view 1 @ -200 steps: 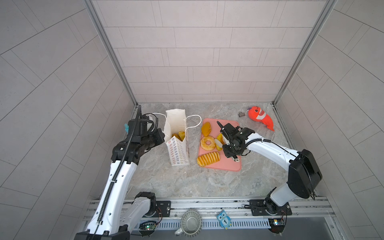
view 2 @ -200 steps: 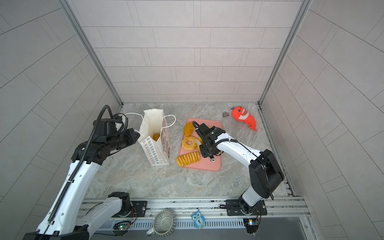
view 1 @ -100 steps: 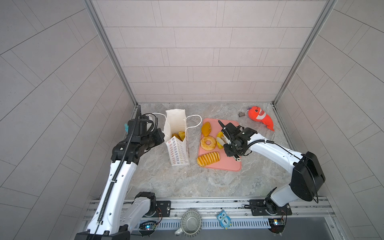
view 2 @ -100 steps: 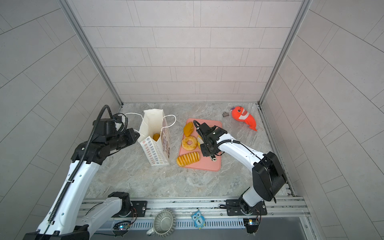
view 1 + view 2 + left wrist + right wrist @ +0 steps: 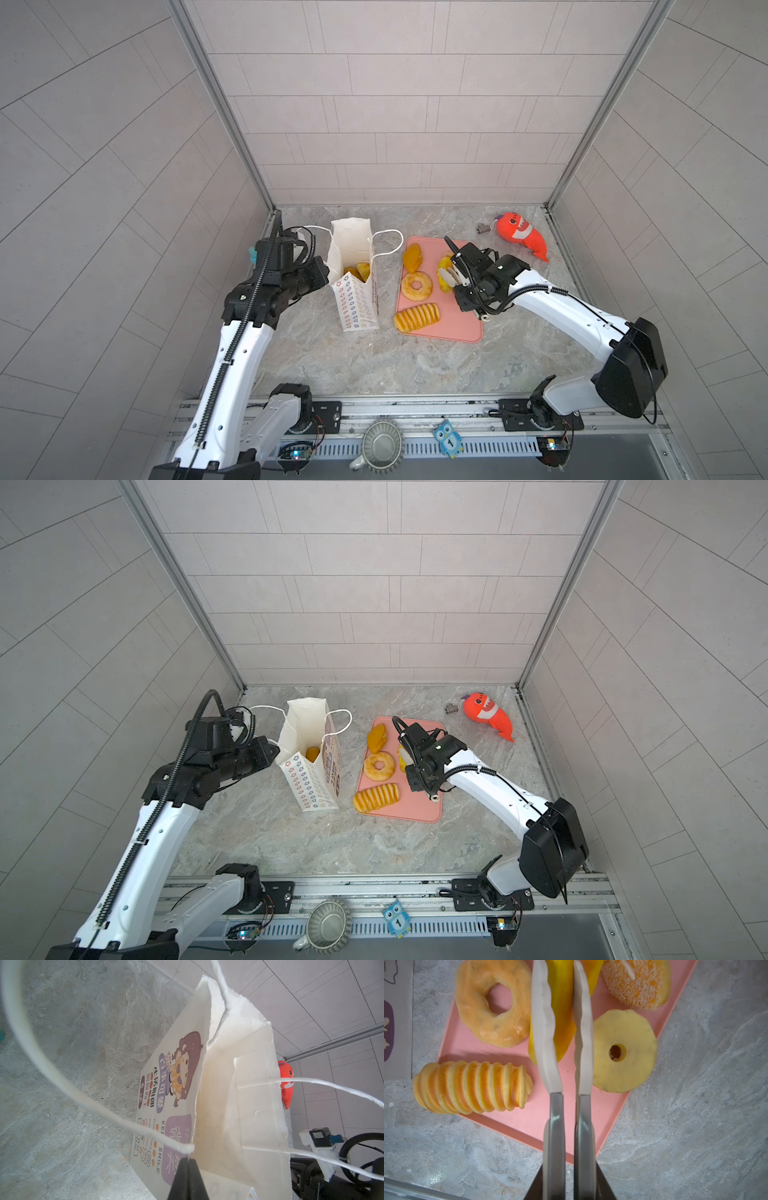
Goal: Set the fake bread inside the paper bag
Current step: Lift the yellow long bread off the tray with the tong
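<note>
Two grippers, one bag and one tray stand on a grey marbled table (image 5: pixel 374 365). One paper bag (image 5: pixel 358 305): white, upright, mouth open, white cord handles, coloured flowers on the narrow side, cartoon print on the broad face. In both top views it stands just left of the pink tray (image 5: pixel 453 328), a strip of table between them. Inside the bag: golden bread pieces (image 5: pixel 358 270), at least two showing through the mouth. The left gripper (image 5: pixel 188 1160): black fingers (image 5: pixel 181 1180) pressed together on the bag's top edge, next to where a handle cord is fixed, the paper pinched between them. The right gripper (image 5: pixel 558 980): over the tray, white fingers (image 5: pixel 544 1022) closed from both sides on a yellow bread piece (image 5: pixel 563 1022), which sticks out past both fingers. Whether this piece is lifted clear of the tray cannot be told. Loose on the tray, five pieces. One ring doughnut (image 5: pixel 492 1003), just beside the held piece on its bag side. One ridged roll (image 5: pixel 473 1087), at the tray's near left corner in the top views, one end overhanging onto the table. One pale disc (image 5: pixel 625 1051) with a small centre hole, at the tray's edge beside the fingers. One sprinkled bun (image 5: pixel 637 982), just past the disc. One golden-brown piece, at the tray's far left corner in the top views. Off the tray: one orange-red plush fish (image 5: pixel 521 237) in the far right corner, well apart from the bread. On the front rail: one grey fluted cup (image 5: pixel 382 446) and one blue owl tag (image 5: pixel 448 442).
</note>
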`<state>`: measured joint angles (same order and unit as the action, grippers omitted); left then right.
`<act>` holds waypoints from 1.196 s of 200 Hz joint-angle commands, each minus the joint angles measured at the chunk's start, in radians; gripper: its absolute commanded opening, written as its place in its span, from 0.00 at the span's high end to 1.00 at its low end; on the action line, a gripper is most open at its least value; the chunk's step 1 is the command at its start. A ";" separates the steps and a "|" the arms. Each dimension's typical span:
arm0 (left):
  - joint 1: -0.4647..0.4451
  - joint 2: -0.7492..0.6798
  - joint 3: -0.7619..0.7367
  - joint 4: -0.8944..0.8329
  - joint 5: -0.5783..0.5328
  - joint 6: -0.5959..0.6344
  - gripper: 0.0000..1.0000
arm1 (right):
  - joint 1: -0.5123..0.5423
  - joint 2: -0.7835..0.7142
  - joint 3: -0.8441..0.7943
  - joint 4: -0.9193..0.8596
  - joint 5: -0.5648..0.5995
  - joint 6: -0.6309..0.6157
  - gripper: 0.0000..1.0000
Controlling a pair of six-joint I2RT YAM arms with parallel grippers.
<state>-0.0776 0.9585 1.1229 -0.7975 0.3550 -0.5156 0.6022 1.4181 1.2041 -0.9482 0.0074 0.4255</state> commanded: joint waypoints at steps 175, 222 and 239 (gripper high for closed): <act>0.009 -0.006 0.020 -0.022 -0.001 0.016 0.96 | -0.036 -0.181 0.323 -0.127 0.091 -0.071 0.71; 0.009 -0.006 0.019 -0.021 0.001 0.017 0.96 | -0.035 -0.174 0.411 -0.142 0.079 -0.087 0.71; 0.008 -0.008 0.019 -0.022 0.000 0.017 0.96 | -0.036 -0.167 0.447 -0.140 0.060 -0.091 0.71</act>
<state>-0.0738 0.9585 1.1233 -0.7994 0.3550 -0.5156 0.5701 1.2690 1.5940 -1.0897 0.0704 0.3496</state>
